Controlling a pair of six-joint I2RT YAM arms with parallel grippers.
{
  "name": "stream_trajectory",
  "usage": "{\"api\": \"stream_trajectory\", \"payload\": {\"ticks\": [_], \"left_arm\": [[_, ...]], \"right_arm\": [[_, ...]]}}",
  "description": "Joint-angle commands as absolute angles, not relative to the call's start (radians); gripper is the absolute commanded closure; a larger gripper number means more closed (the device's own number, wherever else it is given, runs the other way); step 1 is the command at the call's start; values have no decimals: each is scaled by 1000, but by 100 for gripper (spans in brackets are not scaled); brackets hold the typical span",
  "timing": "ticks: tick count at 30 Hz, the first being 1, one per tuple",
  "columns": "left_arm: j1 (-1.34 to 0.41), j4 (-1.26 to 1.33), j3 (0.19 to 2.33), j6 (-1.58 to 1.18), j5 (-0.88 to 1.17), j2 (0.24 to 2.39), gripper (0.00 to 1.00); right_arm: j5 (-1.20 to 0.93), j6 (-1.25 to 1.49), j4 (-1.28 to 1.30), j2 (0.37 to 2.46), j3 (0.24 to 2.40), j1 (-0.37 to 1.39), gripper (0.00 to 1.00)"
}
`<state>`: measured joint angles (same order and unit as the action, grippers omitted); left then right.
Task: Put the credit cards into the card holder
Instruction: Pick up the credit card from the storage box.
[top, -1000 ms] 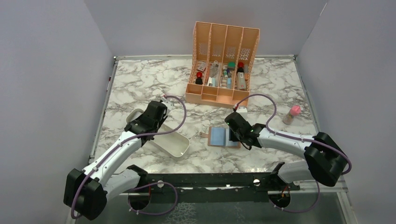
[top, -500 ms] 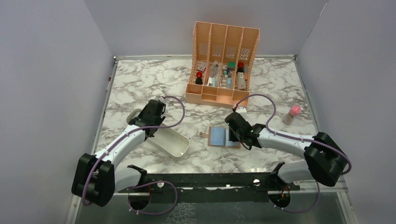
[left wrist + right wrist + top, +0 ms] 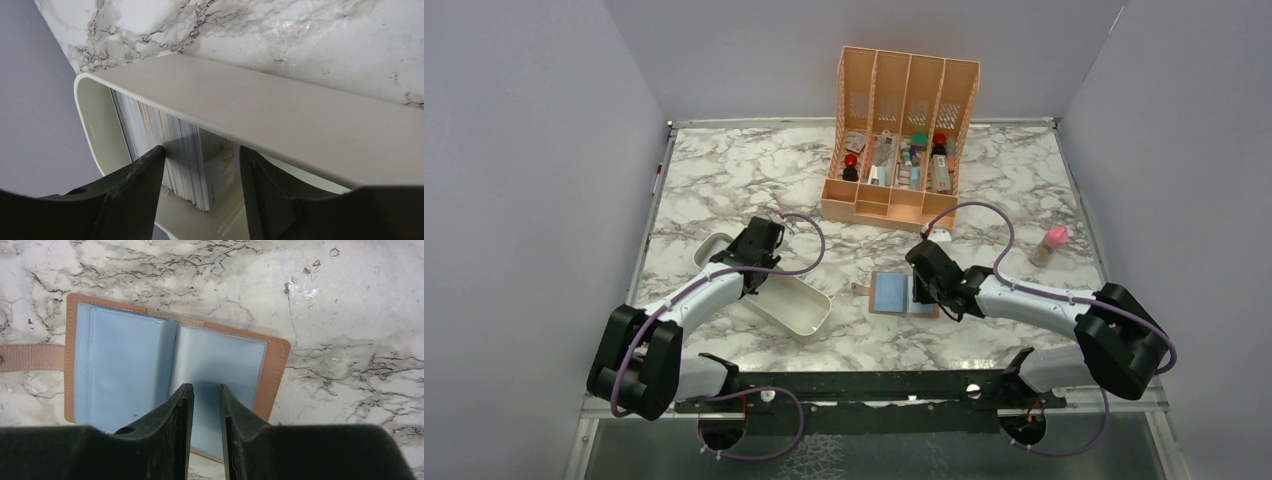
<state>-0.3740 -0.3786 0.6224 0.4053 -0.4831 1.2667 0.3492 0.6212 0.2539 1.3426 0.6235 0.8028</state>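
Card holder (image 3: 125, 370) lies spread open, blue inside up, just in front of the peach organizer (image 3: 902, 130). Right gripper (image 3: 206, 390) over its right page, jaws narrowly parted, nothing between them. Front-left of the organizer: white tray (image 3: 280, 115). Left gripper (image 3: 200, 152) unclenched, jaws wide astride the credit cards (image 3: 165, 145) stacked inside.

One card holder (image 3: 892, 295); one tray (image 3: 799, 312); perhaps many cards (image 3: 175, 145).

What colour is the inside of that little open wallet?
The card holder is light blue inside; the right wrist view shows it best.
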Motion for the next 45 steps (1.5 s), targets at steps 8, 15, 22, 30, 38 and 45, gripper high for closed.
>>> {"api": "stream_trajectory", "payload": {"ticks": [8, 15, 22, 30, 38, 45], "left_arm": [[-365, -309, 661, 474, -586, 1268, 59], [-364, -296, 658, 493, -607, 1220, 66], [-364, -293, 657, 495, -587, 1189, 72], [-364, -330, 678, 467, -511, 1156, 92], [-364, -436, 740, 374, -364, 1079, 100], [-364, -500, 810, 266, -323, 1003, 100]], "right_arm": [[322, 597, 220, 1325, 611, 793, 69], [325, 597, 221, 1315, 602, 793, 69], [327, 597, 224, 1312, 600, 793, 69], [330, 595, 221, 1311, 599, 792, 69], [325, 591, 218, 1321, 601, 793, 69], [312, 589, 212, 1337, 607, 793, 69]]}}
